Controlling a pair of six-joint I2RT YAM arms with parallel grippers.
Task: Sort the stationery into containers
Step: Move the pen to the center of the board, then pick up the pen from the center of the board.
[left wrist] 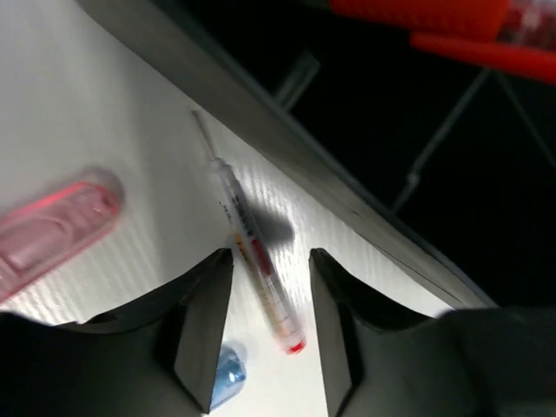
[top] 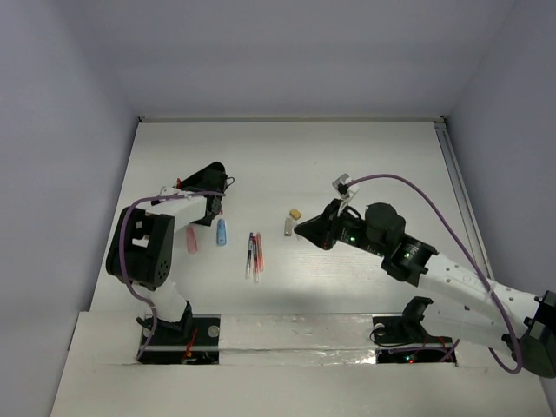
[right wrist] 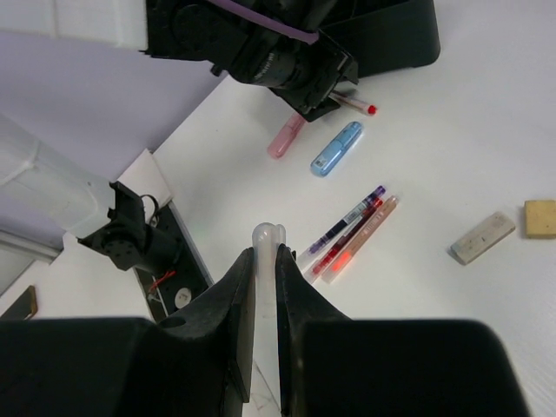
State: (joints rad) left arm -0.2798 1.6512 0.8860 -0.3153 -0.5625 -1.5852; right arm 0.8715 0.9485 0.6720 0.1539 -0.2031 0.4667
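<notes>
Left gripper (left wrist: 269, 278) jaws apart, straddling a clear pen (left wrist: 252, 252) that lies flat on the table (top: 347, 156), just beside the black box (left wrist: 287, 143) rim, at 10 o'clock of the table. Red pens (left wrist: 417, 13) lie in the box. Right gripper (right wrist: 266, 261) jaws are clamped on a white pen (right wrist: 267, 234), at 2 o'clock of three loose pens (right wrist: 352, 228). The pink capsule (right wrist: 285, 136), blue capsule (right wrist: 337, 148), white eraser (right wrist: 483, 237) and beige eraser (right wrist: 540, 218) lie loose between the arms.

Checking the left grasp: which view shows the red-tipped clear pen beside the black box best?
Left wrist: the pen lies full length on the table between the left hand's open fingers. Right wrist shows only its red tip and part of its barrel; I cannot find it in top external.
</notes>
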